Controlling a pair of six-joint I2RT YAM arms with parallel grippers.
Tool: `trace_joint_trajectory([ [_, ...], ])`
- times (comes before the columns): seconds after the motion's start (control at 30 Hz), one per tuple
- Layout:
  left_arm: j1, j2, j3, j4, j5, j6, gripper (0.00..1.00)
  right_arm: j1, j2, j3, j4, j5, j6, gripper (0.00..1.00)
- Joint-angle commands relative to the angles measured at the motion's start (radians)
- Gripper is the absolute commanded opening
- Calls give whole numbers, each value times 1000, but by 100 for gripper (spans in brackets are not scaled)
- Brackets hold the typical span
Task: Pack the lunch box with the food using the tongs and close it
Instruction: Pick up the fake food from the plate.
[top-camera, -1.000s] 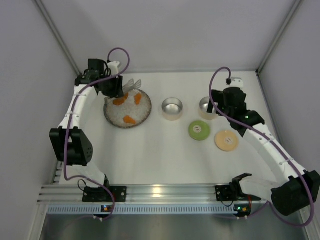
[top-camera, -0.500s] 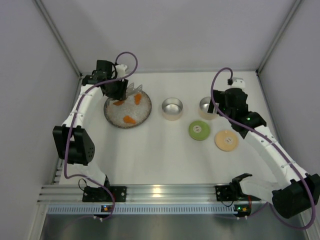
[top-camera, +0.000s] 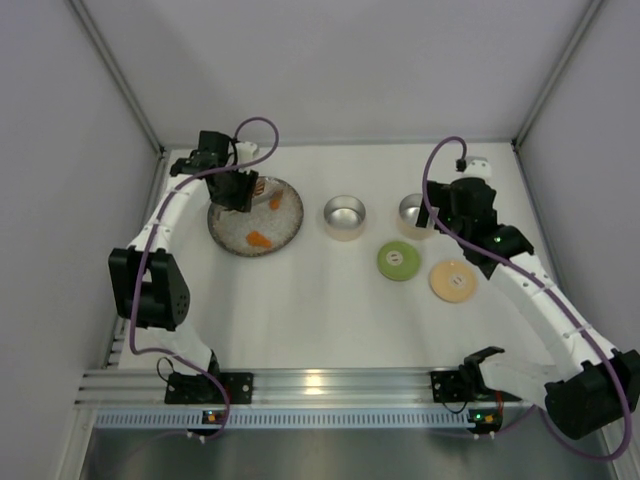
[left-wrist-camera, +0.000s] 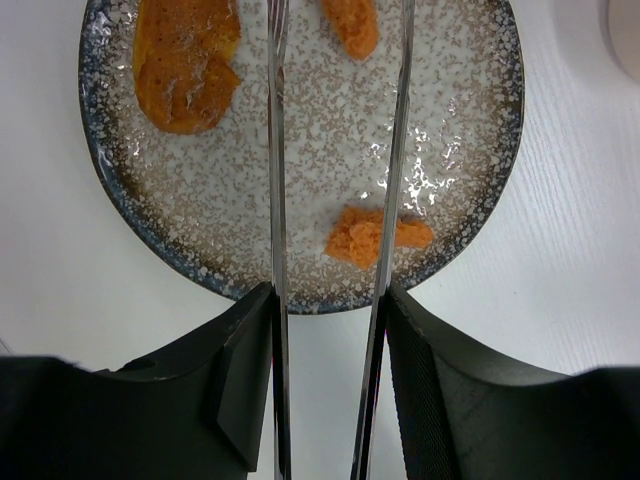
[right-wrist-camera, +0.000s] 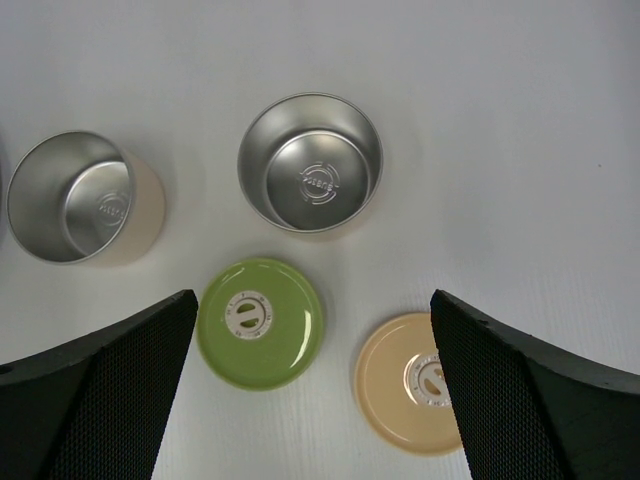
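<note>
My left gripper (left-wrist-camera: 330, 312) is shut on the tongs (left-wrist-camera: 277, 180), its fingers (left-wrist-camera: 235, 370) pressing the outsides of the two silver arms. The arms stay spread and reach out over the speckled plate (left-wrist-camera: 120, 190). Three orange food chunks lie on it: a large one (left-wrist-camera: 185, 65) at upper left, one (left-wrist-camera: 350, 22) at the top, and one (left-wrist-camera: 350, 240) crossed by the right tong arm. In the top view the left gripper (top-camera: 240, 190) hangs over the plate's (top-camera: 285, 228) far left part. My right gripper (right-wrist-camera: 312, 300) is open above the lunch box tins (right-wrist-camera: 312, 175) (right-wrist-camera: 70, 195), green lid (right-wrist-camera: 260, 322) and tan lid (right-wrist-camera: 415, 380).
In the top view the two empty tins (top-camera: 344, 217) (top-camera: 415, 213) stand right of the plate, with the green lid (top-camera: 399, 261) and tan lid (top-camera: 453, 281) flat on the table in front of them. Side walls close in left and right.
My left gripper has moved slightly nearer with the tongs, still over the plate's far left part. The right arm has barely moved.
</note>
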Motion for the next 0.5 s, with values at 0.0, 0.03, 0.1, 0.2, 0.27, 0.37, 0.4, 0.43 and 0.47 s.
trace_joint_trajectory([
  [0.0, -18, 3, -17, 69, -24, 16, 51, 20, -29, -2, 32, 34, 14, 99],
  [0.03, -21, 9, -25, 73, -18, 14, 51, 20, -29, -2, 32, 36, 14, 99],
  [0.1, -27, 15, -32, 90, -19, 6, 51, 20, -29, -2, 32, 36, 14, 99],
  [0.2, -33, 32, -40, 116, -54, -3, 51, 20, -29, -2, 31, 37, 13, 99],
  [0.27, -33, 44, -39, 128, -85, -4, 51, 20, -30, -3, 26, 39, 13, 99],
  [0.37, -35, 58, -33, 144, -100, -12, 51, 20, -34, -6, 23, 42, 16, 99],
  [0.4, -35, 61, -33, 147, -99, -14, 51, 20, -35, -8, 23, 45, 16, 99],
  [0.43, -40, 64, -33, 148, -93, -17, 51, 20, -37, -9, 23, 48, 14, 99],
  [0.47, -44, 72, -34, 148, -93, -18, 51, 20, -35, -9, 25, 48, 16, 99],
])
